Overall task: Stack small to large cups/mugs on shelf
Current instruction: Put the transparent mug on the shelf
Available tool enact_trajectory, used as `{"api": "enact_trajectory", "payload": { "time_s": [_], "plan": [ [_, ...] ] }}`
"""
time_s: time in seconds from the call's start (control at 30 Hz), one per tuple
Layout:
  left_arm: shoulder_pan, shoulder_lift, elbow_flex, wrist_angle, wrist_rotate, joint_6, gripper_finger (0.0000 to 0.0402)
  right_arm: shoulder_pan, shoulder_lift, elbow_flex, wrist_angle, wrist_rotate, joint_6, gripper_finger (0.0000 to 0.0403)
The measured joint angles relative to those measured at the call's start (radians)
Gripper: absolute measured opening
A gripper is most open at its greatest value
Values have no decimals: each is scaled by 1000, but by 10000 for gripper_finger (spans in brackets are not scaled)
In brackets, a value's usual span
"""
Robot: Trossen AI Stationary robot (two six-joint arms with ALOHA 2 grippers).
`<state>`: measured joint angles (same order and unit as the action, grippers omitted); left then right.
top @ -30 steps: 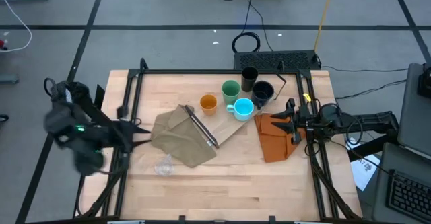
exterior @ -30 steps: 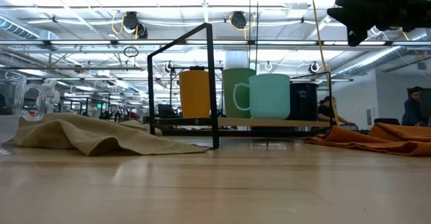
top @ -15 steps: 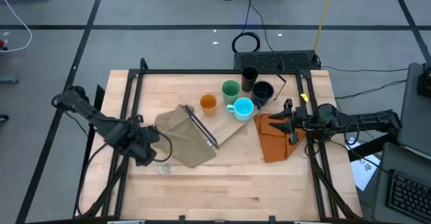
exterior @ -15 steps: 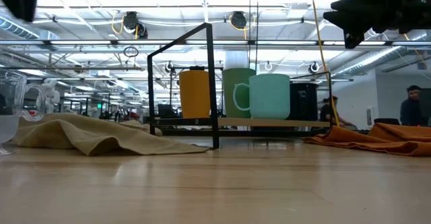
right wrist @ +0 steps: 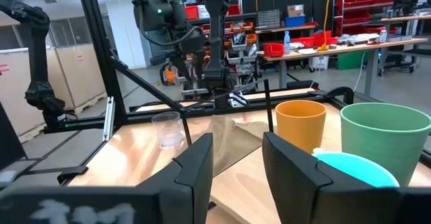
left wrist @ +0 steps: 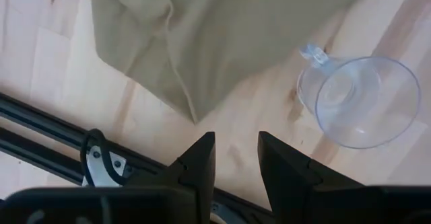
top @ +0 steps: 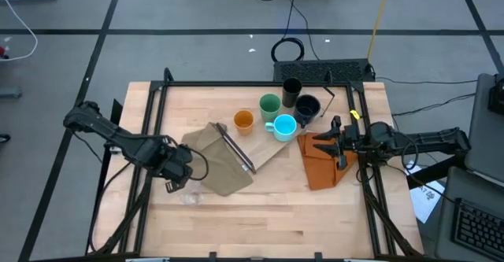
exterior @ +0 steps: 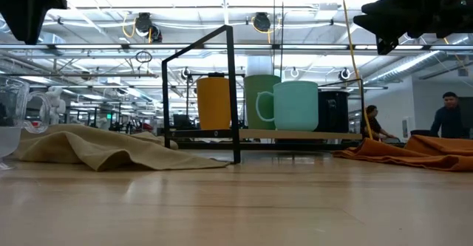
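The tiny clear cup (top: 190, 197) stands upright on the bare table near its left side, its mouth facing my left wrist camera (left wrist: 360, 101). My left gripper (top: 178, 175) hovers open just above and beside it (left wrist: 237, 160), by the olive cloth's corner. On the plywood shelf (top: 266, 149), the orange cup (top: 243, 121), green cup (top: 270, 105), cyan mug (top: 283, 126), black tumbler (top: 292, 89) and navy mug (top: 307, 107) stand upright. My right gripper (top: 335, 140) waits open above the orange cloth (right wrist: 237, 157).
An olive-tan cloth (top: 213, 158) lies on the table by the shelf's left end, beside the clear cup. A folded orange cloth (top: 321, 161) lies under my right gripper. The shelf's black metal frame (exterior: 229, 91) rises beside the cups. People stand in the room behind (exterior: 447, 117).
My left gripper has come down and now hangs by the clear cup and the olive cloth's corner. My right gripper has stayed almost still. No cup has moved.
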<state>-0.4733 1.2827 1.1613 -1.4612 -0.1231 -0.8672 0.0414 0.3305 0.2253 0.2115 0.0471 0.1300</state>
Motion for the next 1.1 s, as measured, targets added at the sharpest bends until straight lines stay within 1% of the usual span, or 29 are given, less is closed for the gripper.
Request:
{"api": "enact_trajectory", "payload": {
  "time_s": [0.07, 0.17, 0.33, 0.43, 0.47, 0.53, 0.57, 0.7, 0.83, 0.93, 1.1],
  "plan": [
    [6, 0, 0, 0, -9, 11, 113, 0, 0, 0, 0, 0, -9, 121],
    [16, 0, 0, 0, -37, 65, 113, 0, 0, 0, 0, 0, -11, 121],
    [37, 0, 0, 10, -46, 86, 113, 0, 0, 0, 0, 0, -11, 121],
    [47, 0, 0, 46, -83, 124, 113, 0, 0, 0, 0, 0, -11, 121],
    [48, 0, 0, 66, -102, 124, 113, 0, 0, 0, 0, 0, -11, 121],
    [50, 0, 0, 103, -105, 73, 113, 0, 0, 0, 0, 0, -11, 121],
    [50, 0, 0, 115, -95, 63, 113, 0, 0, 0, 0, 0, -13, 121],
    [56, 0, 0, 139, 29, 70, 113, 0, 0, 0, 0, 0, -15, 121],
    [56, 0, 0, 139, 81, 43, 117, 0, 0, 0, 0, 0, -13, 121],
    [56, 0, 0, 139, 97, 24, 143, 0, 0, 0, 0, 0, -12, 121],
    [56, 0, 0, 144, 108, -39, 215, 0, 0, 0, 0, 0, -13, 121]
  ]
}}
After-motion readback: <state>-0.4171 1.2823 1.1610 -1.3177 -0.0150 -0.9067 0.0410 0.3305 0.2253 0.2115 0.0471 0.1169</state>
